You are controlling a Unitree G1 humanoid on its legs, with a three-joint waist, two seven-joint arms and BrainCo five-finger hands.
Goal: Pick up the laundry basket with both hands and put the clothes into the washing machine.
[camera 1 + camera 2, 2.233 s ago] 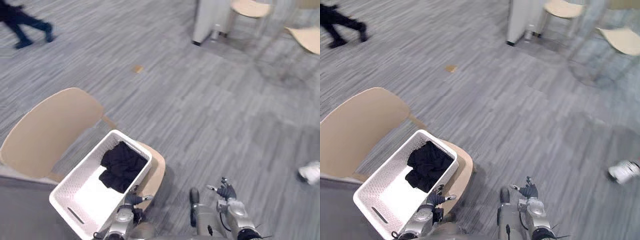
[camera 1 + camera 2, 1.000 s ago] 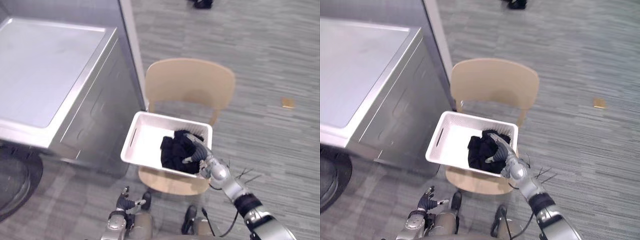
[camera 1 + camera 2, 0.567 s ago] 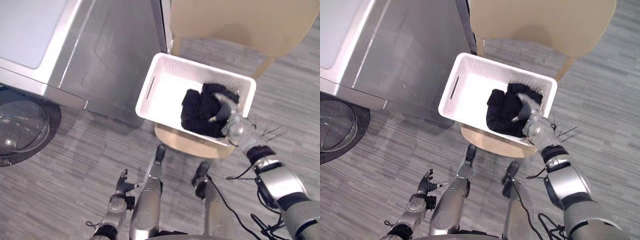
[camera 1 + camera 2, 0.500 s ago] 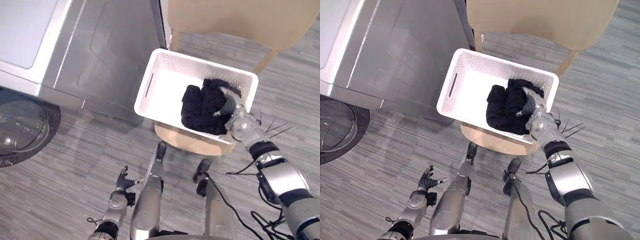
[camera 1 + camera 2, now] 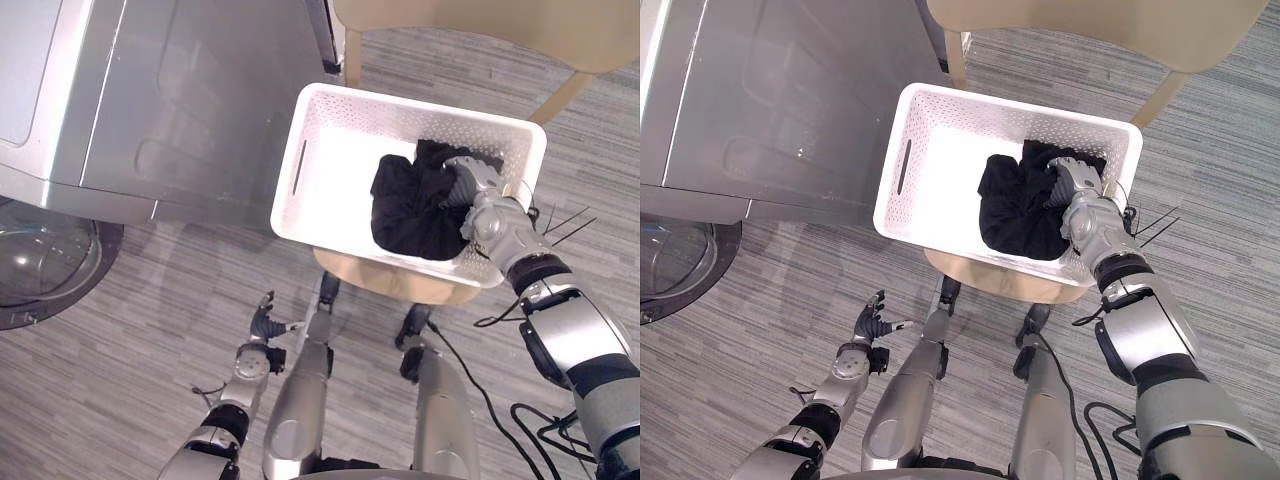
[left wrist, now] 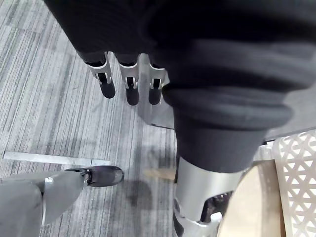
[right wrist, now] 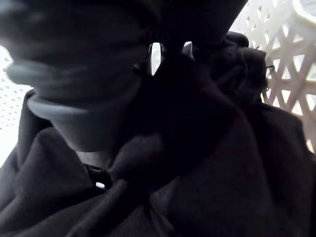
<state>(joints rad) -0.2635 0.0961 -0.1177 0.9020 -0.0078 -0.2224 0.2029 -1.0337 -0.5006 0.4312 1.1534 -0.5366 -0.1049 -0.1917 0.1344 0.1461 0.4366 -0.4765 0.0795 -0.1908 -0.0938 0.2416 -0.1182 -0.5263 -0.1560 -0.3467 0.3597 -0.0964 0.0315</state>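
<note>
The right hand (image 5: 482, 205) was curled into the crumpled black clothes (image 5: 405, 205) in the white perforated plastic basket (image 5: 400, 98), while the left hand (image 5: 265, 326) hung loose-fingered.

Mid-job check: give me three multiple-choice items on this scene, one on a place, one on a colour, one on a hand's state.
1. The laundry basket stands: A on a table; B on the chair seat; C on a shelf.
2. The clothes in it are: A white; B red; C black.
3. The left hand is: A open and empty; B shut on the basket's rim; C shut on the clothes.

1 B: the tan seat shows under the basket's near edge.
2 C: the heap under the right hand is black.
3 A: its fingers are straight, with nothing in them.
</note>
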